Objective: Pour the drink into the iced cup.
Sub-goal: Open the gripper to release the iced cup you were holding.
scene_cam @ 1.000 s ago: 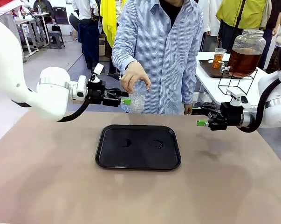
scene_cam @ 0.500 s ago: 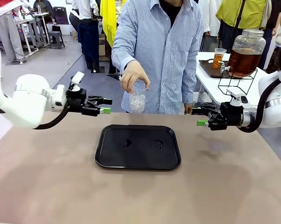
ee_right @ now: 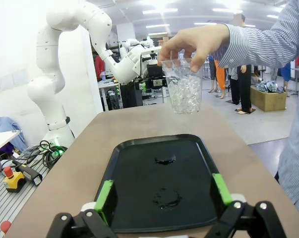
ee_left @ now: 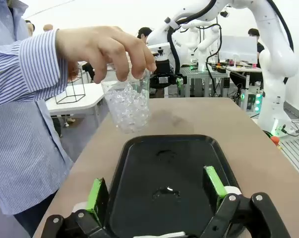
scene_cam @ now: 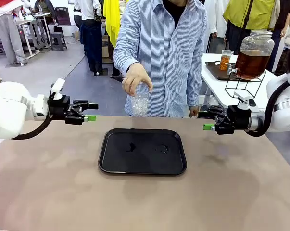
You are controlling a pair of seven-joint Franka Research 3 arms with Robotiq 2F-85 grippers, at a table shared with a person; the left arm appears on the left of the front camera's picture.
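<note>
A person's hand [scene_cam: 136, 77] holds the clear iced cup [scene_cam: 141, 103] by its rim, above the far edge of the black tray [scene_cam: 116, 159]. The amber-brown drink [scene_cam: 250, 63] fills a big glass jar on a side table at the back right. My left gripper [scene_cam: 92, 111] hovers open to the left of the cup, well apart from it. To the right of the tray, my right gripper [scene_cam: 204, 121] also stands open and holds nothing. In the left wrist view, the iced cup [ee_left: 128, 106] hangs beyond the open left gripper [ee_left: 155, 187]. The right wrist view has the iced cup [ee_right: 185, 91] ahead of the right gripper [ee_right: 163, 191].
A small cup of orange-tinted liquid [scene_cam: 225, 60] stands by the jar on a dark tray. The black tray [ee_left: 189, 163] carries a few wet spots [ee_right: 165, 197]. Brown tabletop [scene_cam: 48, 183] lies bare around it. The person stands at the far edge, with other people behind.
My left gripper has drawn back leftwards from beside the iced cup and sunk a little. The right arm has not moved. The hand still holds the cup in place.
</note>
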